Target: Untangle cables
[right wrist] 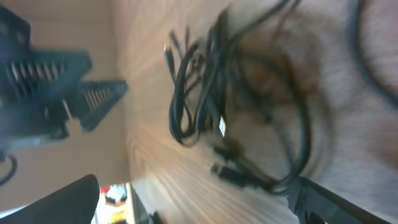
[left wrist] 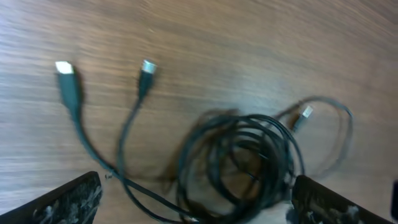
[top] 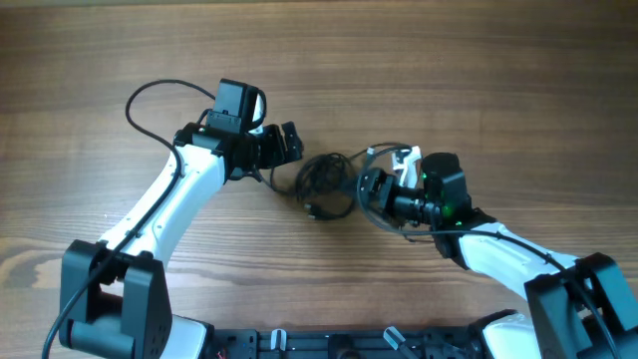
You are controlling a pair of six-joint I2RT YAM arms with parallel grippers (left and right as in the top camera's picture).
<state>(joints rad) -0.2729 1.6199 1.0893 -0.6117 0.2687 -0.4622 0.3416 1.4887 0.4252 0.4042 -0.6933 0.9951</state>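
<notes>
Brown wood-grain table (top: 449, 60), even light thruout.

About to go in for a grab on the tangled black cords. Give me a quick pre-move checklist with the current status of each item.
1. Left gripper open: ok, fingers apart just left of the bundle.
2. Right gripper open: ok.
3. Bundle of thin black cords lying between both grippers: ok.
4. Silver-tipped plug end lying free of the bundle: ok.
5. Cords separated: not ok, bunched in overlapping loops.
6. Which strand crosses over which: cannot tell, both wrist views are blurred.
</notes>
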